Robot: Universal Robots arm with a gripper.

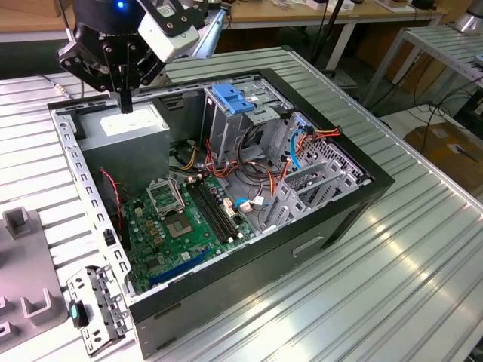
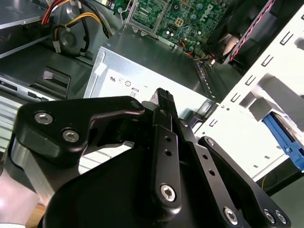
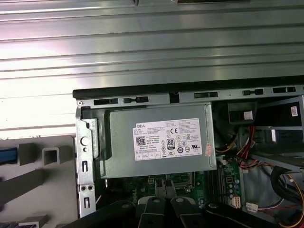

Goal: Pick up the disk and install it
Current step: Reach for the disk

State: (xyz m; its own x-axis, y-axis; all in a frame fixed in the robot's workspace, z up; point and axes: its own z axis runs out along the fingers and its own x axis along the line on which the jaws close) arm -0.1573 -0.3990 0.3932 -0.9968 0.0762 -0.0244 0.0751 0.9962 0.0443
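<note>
While the disk (image 3: pixel 6 155) shows as no more than a blue plastic edge beside the posts of the grey fixture (image 3: pixel 47 156) in the first wrist view, outside the computer case (image 1: pixel 302 249), the gripper (image 1: pixel 125 102) is well apart from it. In the exterior view the arm points straight down over the case's 11 o'clock corner. Its fingers are pressed together with nothing between them, their tips just above the power supply (image 1: pixel 124 128); whether they touch it I cannot tell. In the second wrist view one black fingertip (image 2: pixel 164 97) stands in front of that supply's white sticker. The open case holds one power supply at 11 o'clock, one tall grey drive cage (image 1: pixel 226 128) with a blue plastic top at 12 o'clock, one green motherboard (image 1: pixel 181 219) at 7 o'clock, and a tangle of orange, red and blue cables (image 1: pixel 302 139) at 2 o'clock. The fixture lies on the ribbed metal table (image 1: pixel 392 286) at the case's 9 o'clock, with one loose metal bracket (image 1: pixel 94 309) just beside the case at 8 o'clock.
</note>
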